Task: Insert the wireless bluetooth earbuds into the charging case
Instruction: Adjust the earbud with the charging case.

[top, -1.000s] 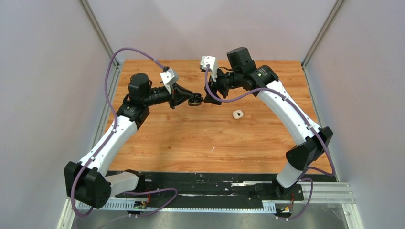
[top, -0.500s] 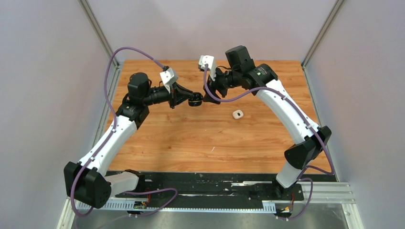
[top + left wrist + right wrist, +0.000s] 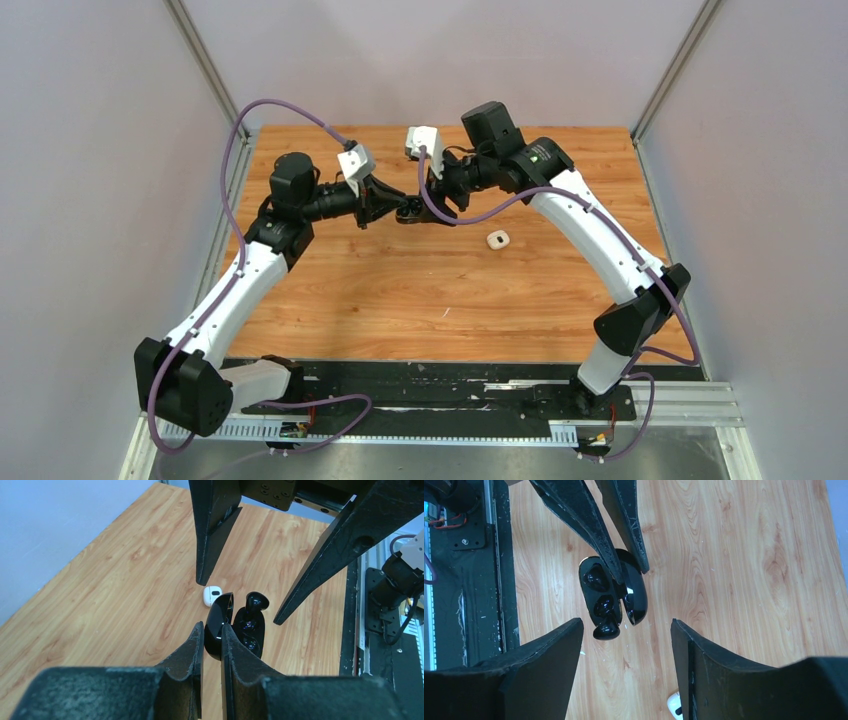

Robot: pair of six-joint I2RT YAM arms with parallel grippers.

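Observation:
The black charging case (image 3: pixel 248 630) hangs open above the table, and my left gripper (image 3: pixel 212 627) is shut on its lid (image 3: pixel 220 622). One black earbud (image 3: pixel 256 601) sticks partly out of the case's body, also seen as the earbud (image 3: pixel 606 629) in the right wrist view. A second black earbud (image 3: pixel 596 580) sits deeper in the case (image 3: pixel 611 592). My right gripper (image 3: pixel 626 625) is open, and its fingers (image 3: pixel 212 530) stand on either side of the protruding earbud without touching it. From above, both grippers meet at the case (image 3: pixel 410 210).
A small white rounded case (image 3: pixel 497 239) lies on the wooden table (image 3: pixel 350 290) to the right of the grippers, also seen as the white case (image 3: pixel 212 595). A tiny white piece (image 3: pixel 446 313) lies nearer the front. Black rails run along the near edge.
My right gripper has moved left, up to the held case, and its open fingers now flank it. The left gripper keeps its hold, almost still.

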